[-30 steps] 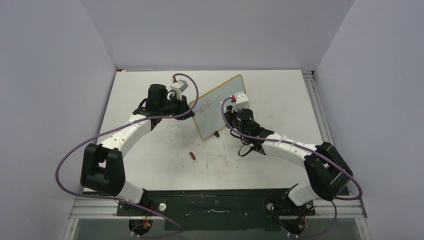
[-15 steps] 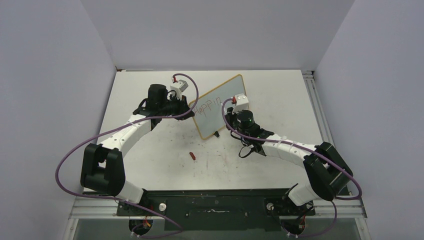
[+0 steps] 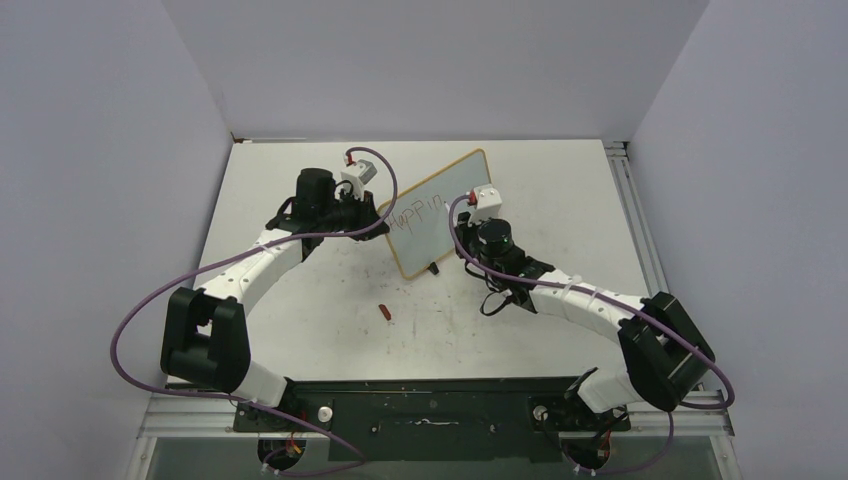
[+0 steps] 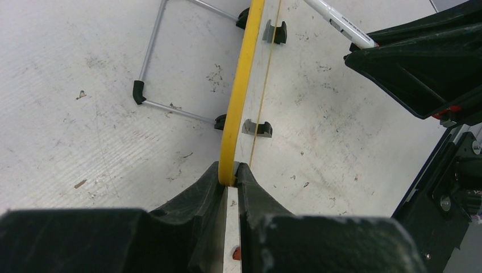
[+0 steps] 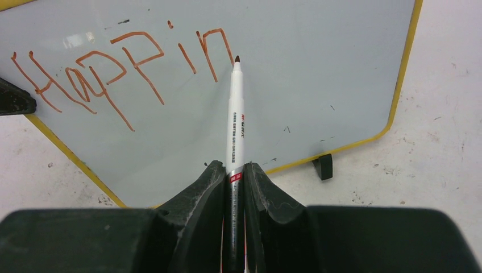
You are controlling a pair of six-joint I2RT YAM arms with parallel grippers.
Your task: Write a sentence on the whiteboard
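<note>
The whiteboard [image 5: 318, 85] stands tilted on the table, glossy white with a yellow frame [image 4: 241, 85]. On it the sentence [image 5: 119, 62] reads "Happin" in red, also visible from above [image 3: 413, 210]. My right gripper [image 5: 232, 168] is shut on a white marker [image 5: 235, 119]. The marker's red tip [image 5: 237, 58] sits at the end of the "n", at or just off the board. My left gripper [image 4: 228, 170] is shut on the whiteboard's yellow edge at the board's left corner [image 3: 380, 222].
A red marker cap [image 3: 386, 312] lies on the table in front of the board. Behind the board is its wire stand [image 4: 150, 57], and a black foot [image 5: 324, 166] rests on the scuffed tabletop. The right arm's fingers [image 4: 409, 68] loom beside the board.
The right wrist has edged slightly rightward along the board with the marker, and its elbow has swung outward. The left arm and the board have not moved.
</note>
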